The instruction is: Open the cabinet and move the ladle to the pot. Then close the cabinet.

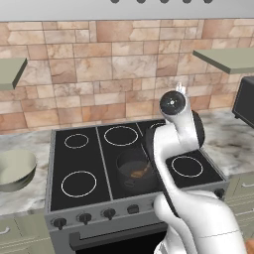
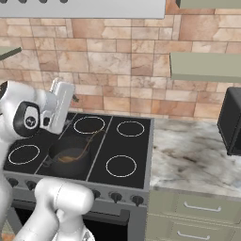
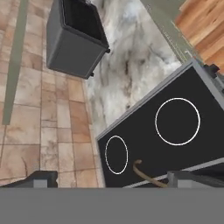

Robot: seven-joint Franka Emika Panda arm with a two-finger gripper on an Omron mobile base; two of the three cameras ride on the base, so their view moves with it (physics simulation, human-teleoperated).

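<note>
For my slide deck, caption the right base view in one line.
Ladle resting in the pot on the stove, gripper raised above with jaws open.

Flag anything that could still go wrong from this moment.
1. The ladle lies in the pot with its thin handle leaning past the rim; a low sweep of the arm could catch it and tip it out.
2. The open hand is raised above the stove, close to the brick wall; a wide swing toward the cabinet might brush it.
</note>
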